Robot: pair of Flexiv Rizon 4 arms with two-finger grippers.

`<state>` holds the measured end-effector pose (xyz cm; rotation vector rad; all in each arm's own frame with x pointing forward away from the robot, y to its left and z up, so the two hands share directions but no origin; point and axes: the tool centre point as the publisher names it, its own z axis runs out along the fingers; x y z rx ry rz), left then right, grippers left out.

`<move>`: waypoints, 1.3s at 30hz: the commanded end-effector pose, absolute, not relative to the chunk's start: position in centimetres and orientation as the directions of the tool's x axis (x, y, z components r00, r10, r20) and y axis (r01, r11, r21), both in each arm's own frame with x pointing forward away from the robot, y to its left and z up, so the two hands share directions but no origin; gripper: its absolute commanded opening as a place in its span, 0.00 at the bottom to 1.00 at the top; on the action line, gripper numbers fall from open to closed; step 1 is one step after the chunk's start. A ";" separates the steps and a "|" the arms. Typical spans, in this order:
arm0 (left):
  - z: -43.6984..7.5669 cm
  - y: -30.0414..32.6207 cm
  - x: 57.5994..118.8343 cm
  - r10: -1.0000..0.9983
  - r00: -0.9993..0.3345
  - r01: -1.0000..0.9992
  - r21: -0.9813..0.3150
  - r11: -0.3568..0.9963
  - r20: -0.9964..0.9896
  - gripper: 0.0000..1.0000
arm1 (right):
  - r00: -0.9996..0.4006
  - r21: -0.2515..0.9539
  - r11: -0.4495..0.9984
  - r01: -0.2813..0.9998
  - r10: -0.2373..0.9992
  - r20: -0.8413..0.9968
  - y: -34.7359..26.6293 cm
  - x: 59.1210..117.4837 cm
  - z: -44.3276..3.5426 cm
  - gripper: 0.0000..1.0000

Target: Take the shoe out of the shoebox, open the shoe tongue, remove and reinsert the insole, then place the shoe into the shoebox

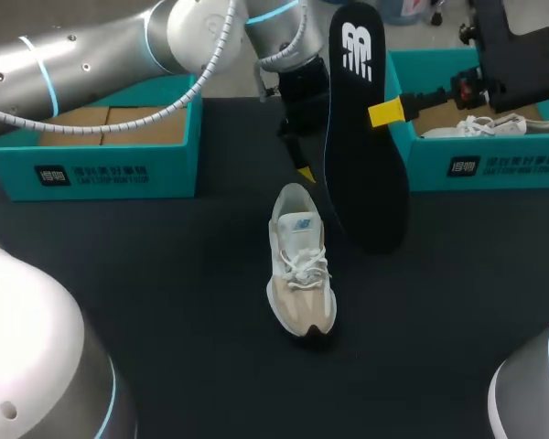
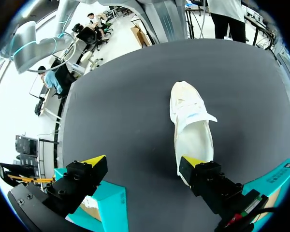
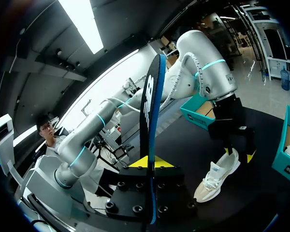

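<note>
**Insole in the air, shoe loose on the desk**

The dark desk point(image 1: 165, 274) carries a teal left box point(image 1: 119, 169) and a right box point(image 1: 494, 169) at its far edge, the right one with a second shoe point(image 1: 494, 126) inside. Our shoe point(image 1: 301, 270) lies upright mid-desk, well apart from both boxes.

What worries us most is the reinsertion. The right gripper point(image 3: 152, 163) is clenched on the insole point(image 1: 361, 137), pinching it across its thin edge partway along, so the long sole stands nearly on end above the desk. We judge that such a narrow hold could let the sole swing or slip once its tip meets the shoe. Nothing holds the shoe either, so a push from the insole may slide or tip it. The tongue looks lifted, and it could catch the insole's tip on the way in.

The left gripper point(image 2: 144, 162) is released, fingers spread wide just behind the heel. One finger is at the heel's back; whether it touches we cannot tell. The insole hangs beside and above the shoe, on its right, clear of the opening
</note>
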<state>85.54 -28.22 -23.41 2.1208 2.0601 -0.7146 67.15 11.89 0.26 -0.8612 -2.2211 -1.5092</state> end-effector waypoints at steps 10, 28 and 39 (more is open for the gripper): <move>-23.0 -27.6 85.0 0.917 -0.026 0.968 -0.238 -0.075 -0.397 1.00 | -0.766 0.723 0.263 0.639 0.301 0.568 12.0 67.3 0.2 0.00; -23.0 -27.6 85.0 0.917 -0.026 0.968 -0.238 -0.075 -0.397 1.00 | -0.766 0.723 0.263 0.639 0.301 0.568 12.0 67.3 0.2 0.00; -20.9 -28.1 86.1 0.871 -0.029 0.972 -0.218 -0.091 -0.491 1.00 | -0.706 0.684 0.188 0.705 0.267 0.655 10.8 70.3 0.5 0.00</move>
